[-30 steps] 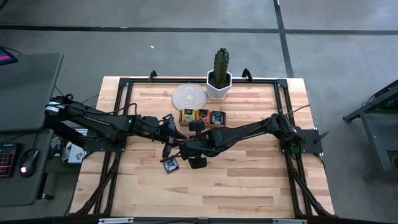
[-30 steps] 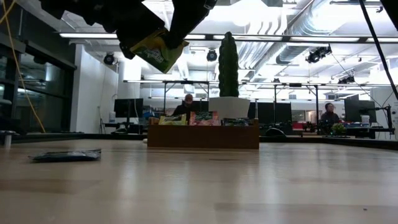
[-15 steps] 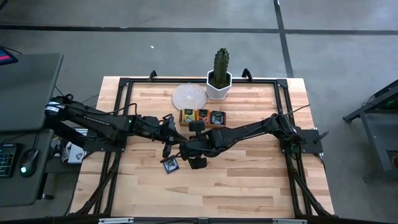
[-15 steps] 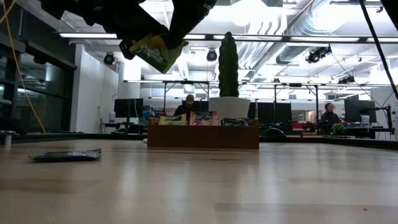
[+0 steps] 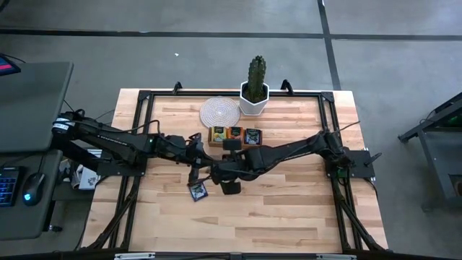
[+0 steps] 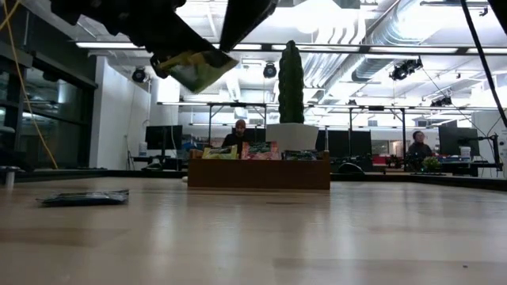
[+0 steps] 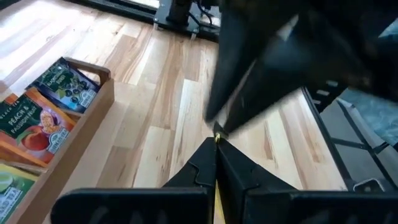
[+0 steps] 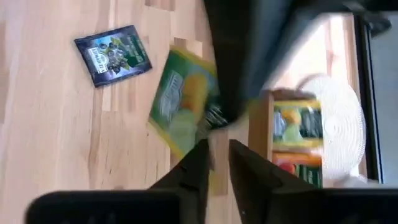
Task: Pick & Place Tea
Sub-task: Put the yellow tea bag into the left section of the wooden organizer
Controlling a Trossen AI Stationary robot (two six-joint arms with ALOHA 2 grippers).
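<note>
L gripper (image 5: 193, 172) is clamped tight on the yellow-green tea packet (image 8: 186, 112), edge pinched right btwn its jaws, up in the air over the table (image 5: 289, 209). R gripper (image 8: 214, 155) sits just beside it w/ fingers parted a bit, packet's edge in the gap but not squeezed afaict. Dark blue packet (image 5: 198, 191) lies flat on the wood just below both (tray (image 5: 235, 136) w/ more packets is behind them).

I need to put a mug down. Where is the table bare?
Bare: the near half of the table, beyond the dark packet, and the right side. Crowded: around the tray, mat and cactus.
</note>
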